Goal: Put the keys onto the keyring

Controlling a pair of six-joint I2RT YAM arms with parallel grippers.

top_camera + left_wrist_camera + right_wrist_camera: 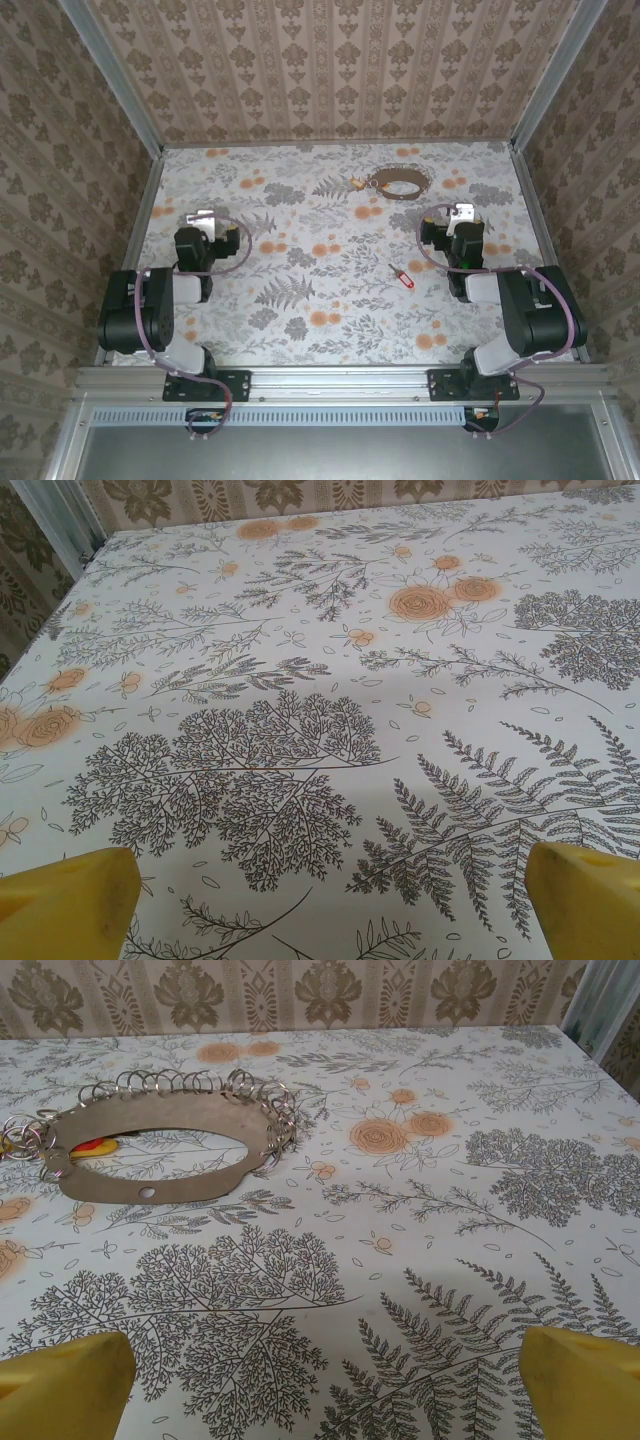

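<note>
Here, red key [402, 274] lies diagonal, head near-right; left fingers [70, 900], right fingers [60, 1385] spread.

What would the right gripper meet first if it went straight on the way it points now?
Probably only the flowered table. The right gripper, fingers open, aims right of the keyring, which lies ahead on its left. Depth is unclear, so where it would touch down I cannot tell.

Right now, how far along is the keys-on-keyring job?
Done: nothing evident. The red key lies loose, apart from the keyring; the gold key sits by its end, attachment unclear. In hand: nothing; left claw and right claw are open and empty. Left: the red key certainly, perhaps the gold.
</note>
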